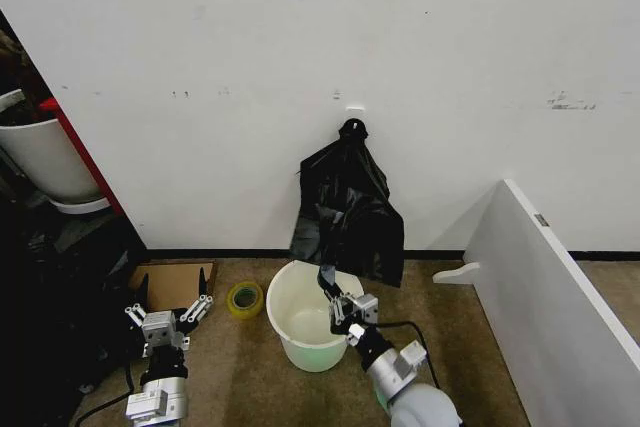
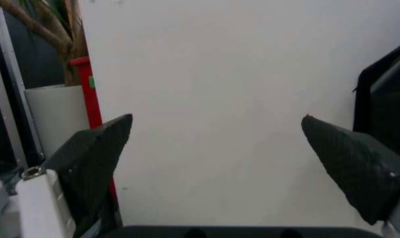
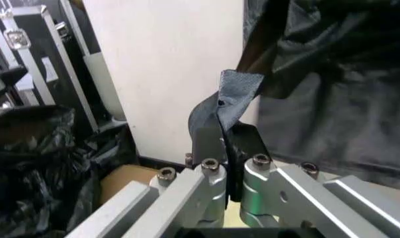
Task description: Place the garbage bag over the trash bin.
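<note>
The garbage bag [image 1: 348, 209] hangs against the white wall [image 1: 300, 37] from a small hook, its knotted black top at the hook and its crinkled body spreading down to just above the trash bin [image 1: 305, 332], which stands on the brown floor [image 1: 250, 367] close to the wall's dark skirting. The bin is upright, its pale greenish inside in view, and the bag's lower edge overlaps the far side of its rim from the head view. The right end effector [image 1: 340, 309] reaches up over the bin's right rim — its fingers are pressed together on a narrow strip at the bag's lower edge, and in the right wrist view that strip [image 3: 229, 101] rises, folded, out of the closed fingers [image 3: 209, 148] toward the hanging bag. The left end effector [image 1: 167, 312] is held high above the floor at the near left, well apart from the bin, with its fingers spread wide and nothing between them; in the left wrist view its two dark pads [image 2: 94, 158] stand far apart against the bare wall. Between it and the bin lies a roll of yellow tape [image 1: 245, 298], and beside that a flat piece of cardboard [image 1: 170, 284]. A slanted white panel [image 1: 560, 297] leans at the right, and a white plant pot [image 1: 45, 162] stands at the far left.
</note>
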Robot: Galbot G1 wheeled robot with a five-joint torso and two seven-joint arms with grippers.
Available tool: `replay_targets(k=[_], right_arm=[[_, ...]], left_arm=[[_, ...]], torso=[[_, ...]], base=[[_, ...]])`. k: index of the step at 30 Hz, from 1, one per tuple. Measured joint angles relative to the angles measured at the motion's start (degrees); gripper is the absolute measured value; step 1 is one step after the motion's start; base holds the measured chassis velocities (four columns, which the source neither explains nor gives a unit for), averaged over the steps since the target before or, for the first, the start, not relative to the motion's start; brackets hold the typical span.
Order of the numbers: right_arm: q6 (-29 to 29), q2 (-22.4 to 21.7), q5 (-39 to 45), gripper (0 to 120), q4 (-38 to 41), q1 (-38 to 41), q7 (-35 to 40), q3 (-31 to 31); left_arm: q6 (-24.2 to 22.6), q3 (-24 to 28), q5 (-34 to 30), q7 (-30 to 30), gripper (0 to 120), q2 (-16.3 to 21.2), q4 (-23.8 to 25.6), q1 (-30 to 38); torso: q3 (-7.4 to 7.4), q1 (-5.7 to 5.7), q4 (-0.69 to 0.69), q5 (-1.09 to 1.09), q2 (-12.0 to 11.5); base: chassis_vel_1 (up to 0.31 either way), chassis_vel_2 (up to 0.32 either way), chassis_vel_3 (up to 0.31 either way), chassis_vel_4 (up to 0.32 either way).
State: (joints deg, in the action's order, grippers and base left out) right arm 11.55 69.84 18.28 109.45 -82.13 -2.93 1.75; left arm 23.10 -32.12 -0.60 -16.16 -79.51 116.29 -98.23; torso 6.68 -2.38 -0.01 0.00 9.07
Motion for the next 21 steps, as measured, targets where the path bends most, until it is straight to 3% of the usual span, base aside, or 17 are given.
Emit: replay_targets(k=[21], right_arm=[[6.21, -1.35, -8.77, 0, 0.61, -6.07, 0.1, -0.15]], left_arm=[[-0.01, 1.61, -0.29, 0.0, 100, 0.47, -1.43, 1.52]], torso=[[0.0, 0.0, 0.0, 0.0, -0.01]], base=[[0.0, 0.0, 0.0, 0.0]])
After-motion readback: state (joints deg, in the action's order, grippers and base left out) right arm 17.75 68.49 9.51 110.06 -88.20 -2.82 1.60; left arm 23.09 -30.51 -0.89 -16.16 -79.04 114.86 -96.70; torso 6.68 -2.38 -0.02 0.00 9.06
